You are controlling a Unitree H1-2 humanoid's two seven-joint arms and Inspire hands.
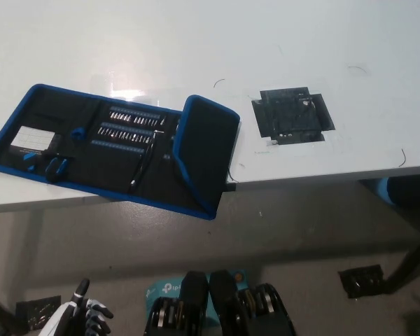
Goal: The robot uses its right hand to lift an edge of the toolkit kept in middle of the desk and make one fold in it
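The toolkit is a black case with blue trim, lying spread on the white desk at its left-middle. Rows of bits and a white label show inside. Its right flap is folded over onto the case, and the flap's lower corner hangs past the desk's front edge. My white left hand rests low at the bottom left, below the desk, holding nothing with its fingers apart. My black right hand is out of the picture; only a dark strip of its arm shows at the right edge.
A black taped patch sits on the desk right of the toolkit. The desk's front edge runs across the middle of the picture. On the floor below are a blue box and a dark square.
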